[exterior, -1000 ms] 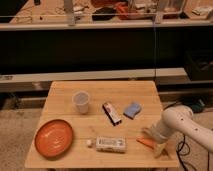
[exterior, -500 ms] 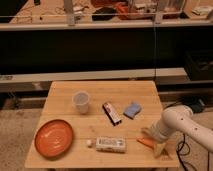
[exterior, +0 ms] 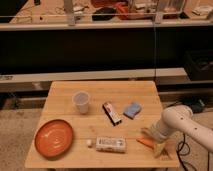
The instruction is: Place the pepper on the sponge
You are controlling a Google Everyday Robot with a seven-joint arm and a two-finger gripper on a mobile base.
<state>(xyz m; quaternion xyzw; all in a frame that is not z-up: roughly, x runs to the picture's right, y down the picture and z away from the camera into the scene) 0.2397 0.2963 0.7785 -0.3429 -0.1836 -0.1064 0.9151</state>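
Nothing seems to shift since the earlier frames: the pepper (exterior: 145,143) lies at the near right of the counter (exterior: 65,92), apart from the sponge (exterior: 132,110) farther back. It is probably light, stiff and smooth, best held at its thicker middle. The hand (exterior: 159,146) sits just right of it; it is wide open.
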